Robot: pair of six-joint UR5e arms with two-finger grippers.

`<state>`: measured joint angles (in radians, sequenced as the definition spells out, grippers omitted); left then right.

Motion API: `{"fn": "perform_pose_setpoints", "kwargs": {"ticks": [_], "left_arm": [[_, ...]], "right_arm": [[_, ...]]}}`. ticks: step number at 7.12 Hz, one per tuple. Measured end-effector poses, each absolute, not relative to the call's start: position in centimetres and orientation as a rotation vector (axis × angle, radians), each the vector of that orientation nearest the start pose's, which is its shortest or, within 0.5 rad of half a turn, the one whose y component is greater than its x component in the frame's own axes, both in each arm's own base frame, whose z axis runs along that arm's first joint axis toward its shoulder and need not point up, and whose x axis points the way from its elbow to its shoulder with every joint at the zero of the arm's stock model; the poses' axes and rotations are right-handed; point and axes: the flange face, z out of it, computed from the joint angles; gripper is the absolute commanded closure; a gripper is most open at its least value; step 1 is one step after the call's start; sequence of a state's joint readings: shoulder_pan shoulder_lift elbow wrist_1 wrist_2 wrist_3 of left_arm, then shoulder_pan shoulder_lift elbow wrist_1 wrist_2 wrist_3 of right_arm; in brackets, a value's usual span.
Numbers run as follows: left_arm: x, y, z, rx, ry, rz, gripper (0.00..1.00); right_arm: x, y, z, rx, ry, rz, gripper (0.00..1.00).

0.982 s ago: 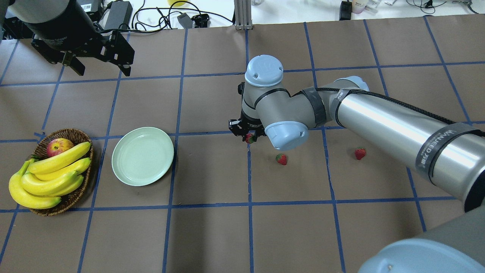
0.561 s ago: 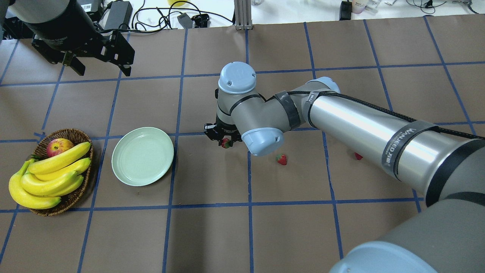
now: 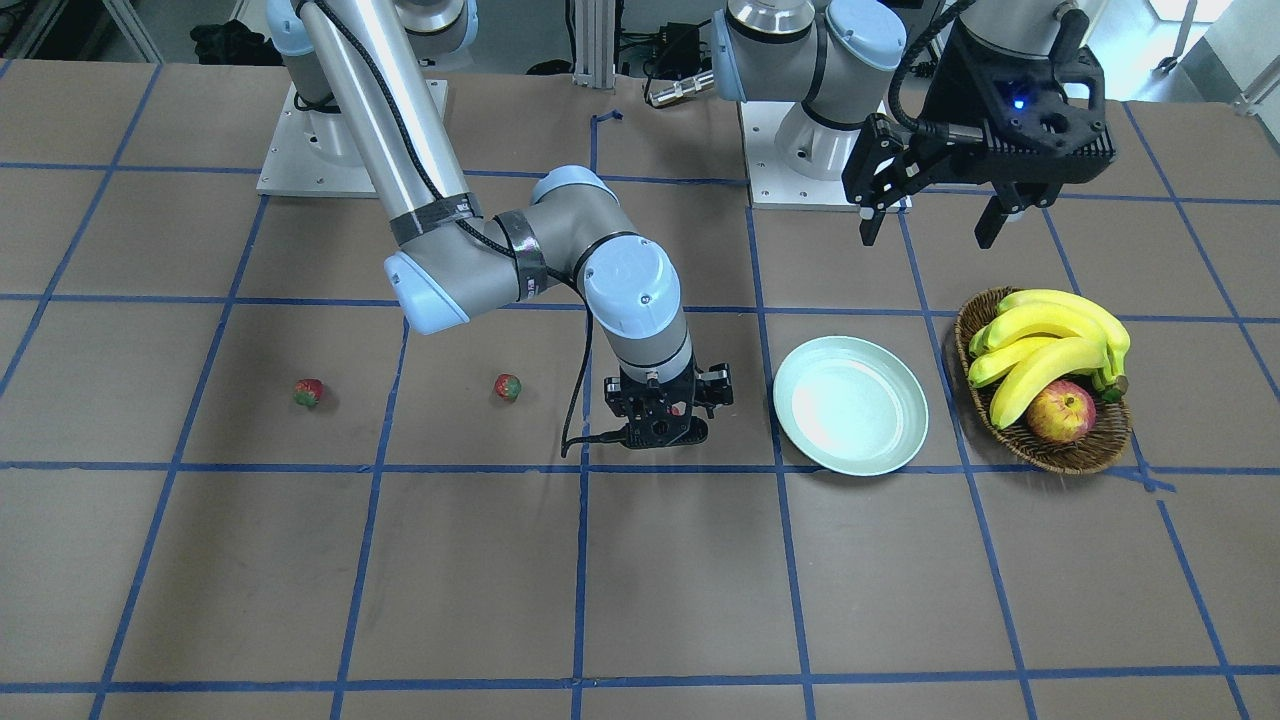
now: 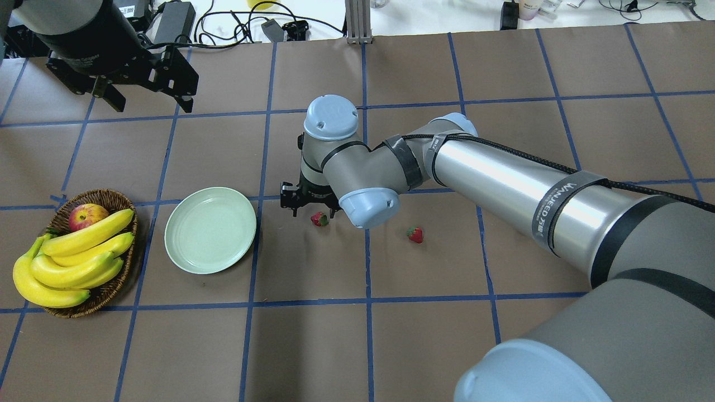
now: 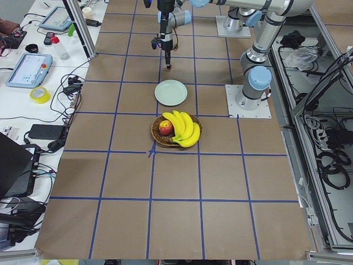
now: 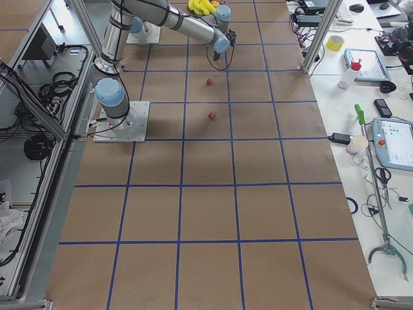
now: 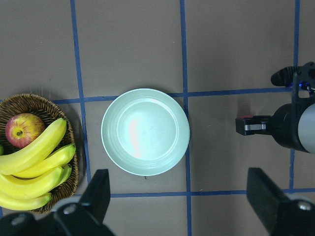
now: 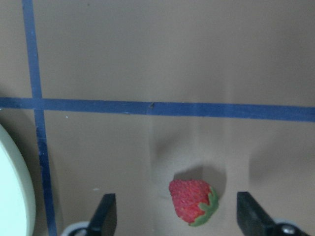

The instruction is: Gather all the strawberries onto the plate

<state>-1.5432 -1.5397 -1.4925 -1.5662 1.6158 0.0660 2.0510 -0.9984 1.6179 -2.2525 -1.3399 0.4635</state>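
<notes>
The pale mint plate (image 4: 210, 230) lies empty on the brown table, also in the front view (image 3: 850, 417). My right gripper (image 4: 310, 204) hangs just to its right, open. In the right wrist view its fingers (image 8: 106, 214) stand wide apart, and one strawberry (image 8: 191, 201) lies on the table between them, touching neither. That strawberry (image 4: 319, 219) sits short of the plate. A second strawberry (image 4: 415, 234) lies further right. The third (image 3: 308, 392) shows in the front view; my arm hides it overhead. My left gripper (image 4: 151, 103) is open and empty, high behind the plate.
A wicker basket (image 4: 106, 195) with bananas (image 4: 78, 251) and an apple (image 4: 86, 215) stands left of the plate. My right arm (image 4: 503, 184) stretches across the table's right half. Cables and boxes lie past the far edge.
My right gripper carried a strawberry leftward toward the plate. Now its fingers are apart and the strawberry lies on the table just right of the plate. The left arm has not moved.
</notes>
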Motion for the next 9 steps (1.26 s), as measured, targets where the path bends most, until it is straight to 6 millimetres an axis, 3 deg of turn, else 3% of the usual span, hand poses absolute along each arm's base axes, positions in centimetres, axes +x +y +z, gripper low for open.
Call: {"fn": "perform_pose_setpoints", "kwargs": {"ticks": [1, 3, 5, 6, 8, 9], "left_arm": [[-11.5, -49.1, 54.2, 0.054, 3.086, -0.173, 0.00], [-11.4, -49.2, 54.3, 0.049, 3.087, -0.179, 0.00], [-11.4, -49.2, 54.3, 0.049, 3.087, -0.180, 0.00], [-11.4, -49.2, 53.9, 0.048, 3.088, -0.169, 0.00], [-11.5, -49.9, 51.4, 0.034, 3.092, -0.152, 0.00], [-11.6, -50.2, 50.5, 0.030, 3.099, -0.170, 0.00]], "right_arm": [[42.8, -51.4, 21.6, -0.045, 2.957, 0.050, 0.00], [36.2, -52.6, 24.0, -0.042, 3.084, 0.047, 0.00], [30.0, -50.7, 22.0, -0.059, 3.115, 0.101, 0.00], [28.7, -49.2, 20.3, -0.064, 3.118, 0.092, 0.05], [27.8, -47.3, 18.1, -0.068, 3.124, 0.108, 0.48], [27.6, -46.8, 17.6, -0.067, 3.128, 0.125, 0.87]]}}
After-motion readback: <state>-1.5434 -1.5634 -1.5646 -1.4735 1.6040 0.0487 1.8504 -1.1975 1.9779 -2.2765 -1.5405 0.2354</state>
